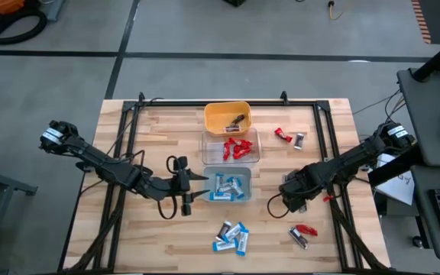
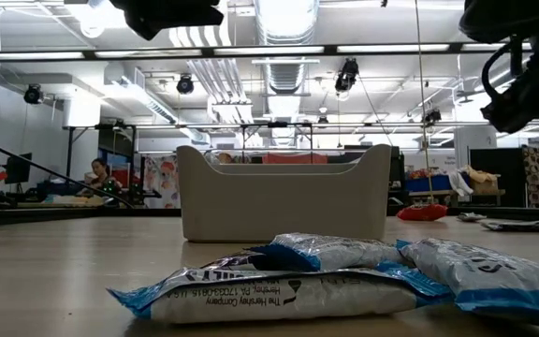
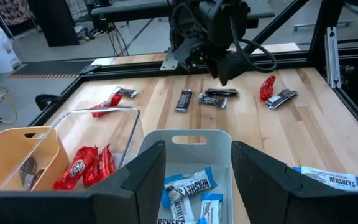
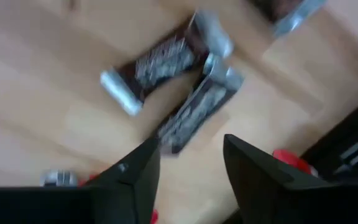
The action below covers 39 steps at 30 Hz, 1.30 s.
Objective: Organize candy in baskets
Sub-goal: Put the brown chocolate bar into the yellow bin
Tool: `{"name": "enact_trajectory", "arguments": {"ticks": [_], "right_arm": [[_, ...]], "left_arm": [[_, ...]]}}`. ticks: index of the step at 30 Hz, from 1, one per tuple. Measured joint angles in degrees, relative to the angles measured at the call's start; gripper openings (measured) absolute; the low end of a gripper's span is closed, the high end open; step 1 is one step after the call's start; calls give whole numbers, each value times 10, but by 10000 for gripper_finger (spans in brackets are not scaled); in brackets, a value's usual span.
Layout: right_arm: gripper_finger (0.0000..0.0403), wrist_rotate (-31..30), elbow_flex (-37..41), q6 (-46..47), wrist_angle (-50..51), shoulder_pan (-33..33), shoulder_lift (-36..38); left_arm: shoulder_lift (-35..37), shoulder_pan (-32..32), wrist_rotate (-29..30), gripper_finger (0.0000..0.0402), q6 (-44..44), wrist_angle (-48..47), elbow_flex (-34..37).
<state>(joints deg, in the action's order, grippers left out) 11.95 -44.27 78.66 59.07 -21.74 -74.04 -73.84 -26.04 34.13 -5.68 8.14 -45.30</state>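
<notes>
Three baskets stand in a row in the high view: the yellow-orange basket (image 1: pixel 227 117) farthest, the clear basket (image 1: pixel 230 147) with red candy, and the grey-blue basket (image 1: pixel 229 187) with blue-and-white candy. My left gripper (image 1: pixel 202 187) is open and hovers at the grey-blue basket's left wall (image 3: pixel 185 138). My right gripper (image 1: pixel 287 195) is open, right of that basket, pointing down over two dark brown candies (image 4: pixel 157 62) (image 4: pixel 197 109) lying on the table. In the left wrist view the right gripper (image 3: pixel 224 73) hangs just above them (image 3: pixel 219 95).
Loose candy lies about: a blue-and-white heap (image 1: pixel 231 237) near the front edge, red and dark bars (image 1: pixel 300 233) at the front right, and a red and a dark one (image 1: pixel 289 137) at the far right. A black frame (image 1: pixel 327 130) borders the table.
</notes>
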Motion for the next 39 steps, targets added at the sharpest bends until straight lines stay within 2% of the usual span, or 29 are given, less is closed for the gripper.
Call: {"name": "enact_trajectory", "arguments": {"ticks": [6, 11, 18, 22, 33, 39], "right_arm": [[197, -19, 15, 32, -1, 0, -3], [197, -8, 40, 43, -56, 0, -14], [186, -4, 44, 40, -68, 0, -45], [159, -3, 44, 34, -79, 0, -62], [50, 9, 43, 28, -97, 0, -70], [31, 29, 43, 21, -95, 0, -65]], "left_arm": [[0, 0, 0, 166, 7, 0, 0], [0, 0, 0, 166, 7, -1, 0], [0, 0, 0, 166, 7, -5, 0], [0, 0, 0, 166, 7, -5, 0], [0, 0, 0, 166, 7, -5, 0], [0, 0, 0, 166, 7, -5, 0]]}}
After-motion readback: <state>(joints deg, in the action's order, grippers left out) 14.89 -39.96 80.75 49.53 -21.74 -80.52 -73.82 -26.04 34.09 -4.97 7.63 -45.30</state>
